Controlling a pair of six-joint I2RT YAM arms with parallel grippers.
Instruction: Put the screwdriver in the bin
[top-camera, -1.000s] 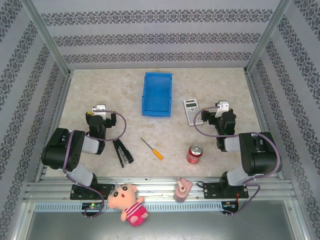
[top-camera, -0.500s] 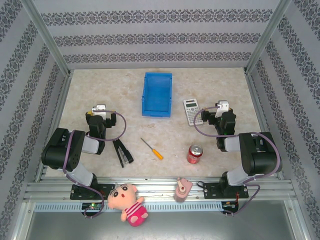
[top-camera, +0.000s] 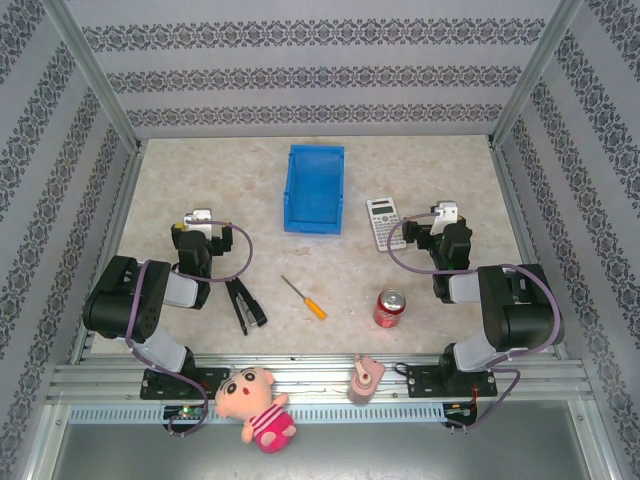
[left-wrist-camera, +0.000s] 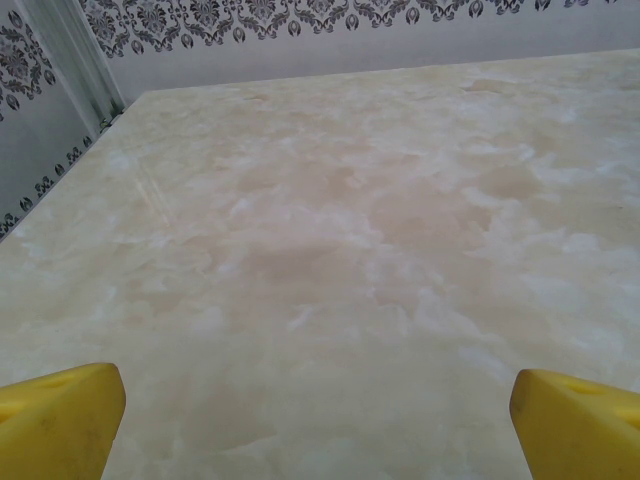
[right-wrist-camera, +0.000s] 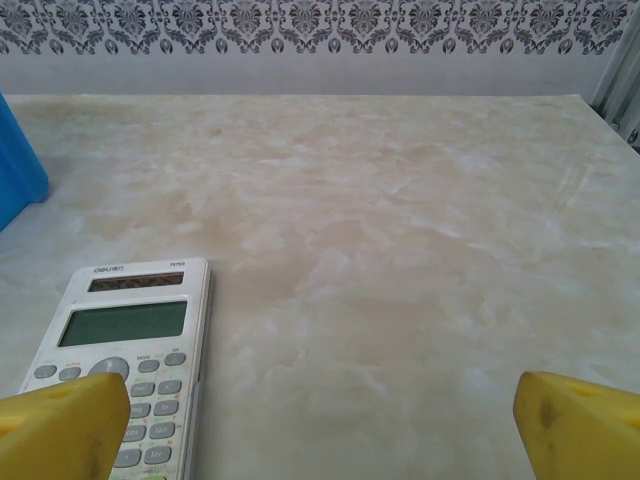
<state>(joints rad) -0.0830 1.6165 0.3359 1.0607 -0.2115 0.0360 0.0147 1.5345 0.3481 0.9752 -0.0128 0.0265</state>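
The screwdriver (top-camera: 305, 298) lies flat on the marble table, thin silver shaft pointing back left, orange-yellow handle toward the front right. The blue bin (top-camera: 314, 188) stands behind it at the middle back, and its blue corner (right-wrist-camera: 18, 160) shows at the left edge of the right wrist view. My left gripper (top-camera: 198, 222) rests low at the left, well left of the screwdriver; its yellow fingertips (left-wrist-camera: 60, 420) stand wide apart over bare table, so it is open. My right gripper (top-camera: 442, 217) sits at the right, open too, its yellow fingertips (right-wrist-camera: 580, 425) apart and holding nothing.
A black stapler (top-camera: 245, 305) lies just left of the screwdriver. A grey-white calculator (top-camera: 383, 222) lies beside my right gripper, its keys near my left finger (right-wrist-camera: 125, 370). A red can (top-camera: 389, 309) stands front right. A plush doll (top-camera: 255, 405) and a pink toy (top-camera: 364, 379) sit on the front rail.
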